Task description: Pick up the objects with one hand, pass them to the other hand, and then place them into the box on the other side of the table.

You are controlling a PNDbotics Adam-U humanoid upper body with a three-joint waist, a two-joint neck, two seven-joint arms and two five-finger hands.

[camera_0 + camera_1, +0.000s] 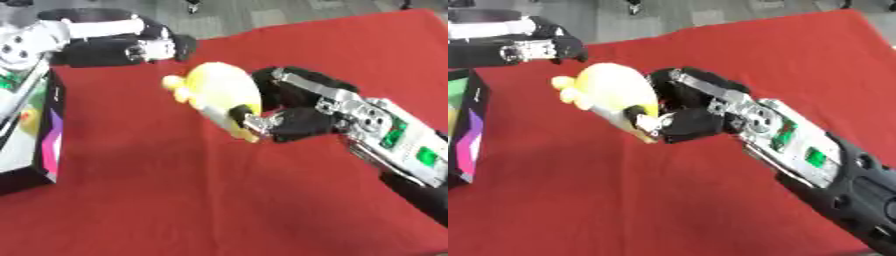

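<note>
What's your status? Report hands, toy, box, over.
Right hand shut on yellow plush toy, held above red table. Left hand far left, open and empty. Box at left edge. Nothing between.

One yellow toy (217, 92) in play, the only loose thing over the red surface (219, 200). One box (39, 135), left of the toy. Two hands showing: right hand (293, 107) at the toy, left hand (153, 47) beyond it, up and left.

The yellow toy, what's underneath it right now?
Under the yellow toy only red tablecloth shows. The right hand curls round its far side, hiding that part. The left hand waits behind.
</note>
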